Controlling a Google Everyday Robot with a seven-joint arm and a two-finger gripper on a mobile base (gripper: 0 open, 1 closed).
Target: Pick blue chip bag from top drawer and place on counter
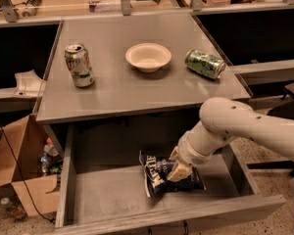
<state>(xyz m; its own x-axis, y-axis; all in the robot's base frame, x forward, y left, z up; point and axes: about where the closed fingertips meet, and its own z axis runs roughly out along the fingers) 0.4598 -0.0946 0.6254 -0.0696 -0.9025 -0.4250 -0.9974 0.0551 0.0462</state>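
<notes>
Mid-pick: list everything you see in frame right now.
blue chip bag: one, navy with white lettering, lying in the top drawer, right of centre
top drawer: one, grey, pulled open below the counter
counter: one, grey, above the drawer
upright can: one, green, counter left
tipped can: one, green, counter right
bowl: one, cream, counter middle
cardboard box: one, brown, floor left of drawer
arm: one, white, reaching in from the right
gripper: one, down on the bag
</notes>
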